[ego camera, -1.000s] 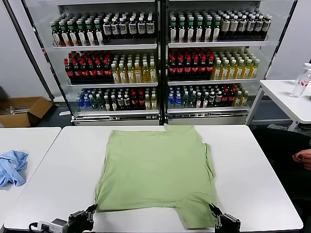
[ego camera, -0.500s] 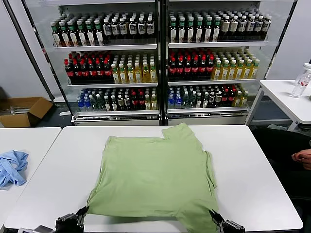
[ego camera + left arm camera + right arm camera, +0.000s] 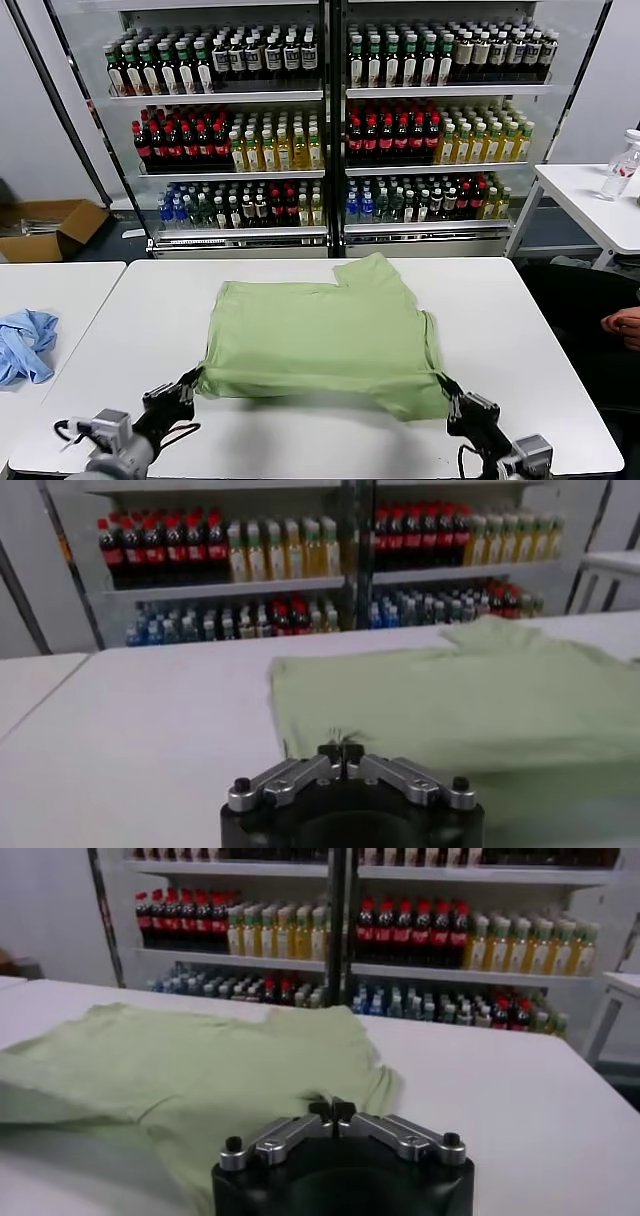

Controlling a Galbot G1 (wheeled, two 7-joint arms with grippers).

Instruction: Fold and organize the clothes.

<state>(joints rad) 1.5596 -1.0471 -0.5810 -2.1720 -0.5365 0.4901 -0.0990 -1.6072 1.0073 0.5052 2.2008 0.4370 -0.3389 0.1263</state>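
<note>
The light green shirt (image 3: 320, 335) lies on the white table (image 3: 520, 330), plain side up; collar, buttons and checkered print are hidden. Its near hem is lifted off the table and hangs between both grippers. My left gripper (image 3: 190, 385) is shut on the near left corner of the hem. My right gripper (image 3: 447, 388) is shut on the near right corner. In the left wrist view the closed fingertips (image 3: 342, 748) pinch the shirt (image 3: 470, 695). In the right wrist view the gripper (image 3: 331, 1110) is shut on the shirt (image 3: 180, 1063).
A light blue cloth (image 3: 22, 345) lies on the neighbouring table at the left. A cardboard box (image 3: 50, 228) sits on the floor behind it. Drink fridges (image 3: 330, 120) stand behind the table. A bottle (image 3: 622, 165) stands on the right side table; a person's hand (image 3: 622, 327) shows at the right edge.
Both grippers have risen from the table's near edge and moved toward the far side, carrying the shirt's near hem up and over the rest of it.
</note>
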